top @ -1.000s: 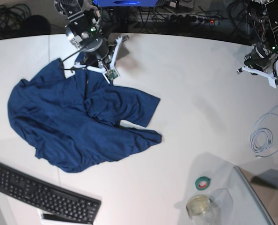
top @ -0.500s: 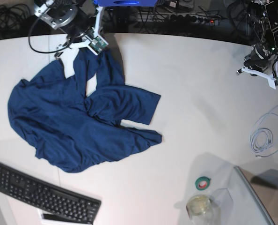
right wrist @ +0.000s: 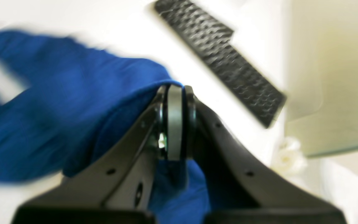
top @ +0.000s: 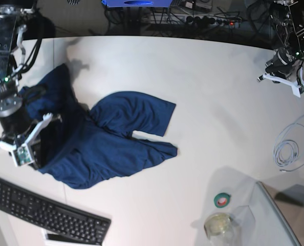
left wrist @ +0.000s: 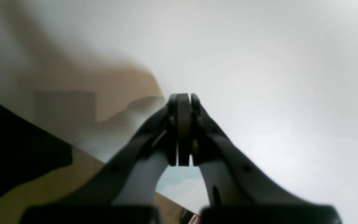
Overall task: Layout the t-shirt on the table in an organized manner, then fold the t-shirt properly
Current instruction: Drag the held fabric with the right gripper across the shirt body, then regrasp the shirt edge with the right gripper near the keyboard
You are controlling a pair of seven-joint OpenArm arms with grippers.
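The table (top: 203,97) carries the t-shirt (top: 106,138) bunched on its keyboard-side half, long axis running out toward the middle; the right gripper (right wrist: 174,124), clamped on an edge of it, is nearest, while the left gripper (left wrist: 183,130), pressed together and empty, sits well apart

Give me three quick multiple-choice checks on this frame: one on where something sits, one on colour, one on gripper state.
1. Where is the keyboard relative to the t-shirt in the base view?
A. below it, at the lower left
B. at the far right
C. on top of it

2. What colour is the t-shirt?
A. red
B. navy blue
C. white

3. What is the right gripper doing?
A. open above the table
B. shut on the keyboard
C. shut on the t-shirt

Answers: 1 A, it lies at the lower-left corner of the table. 2 B, plain blue fabric throughout. 3 C, the right wrist view shows blue cloth pinched at the closed tips.
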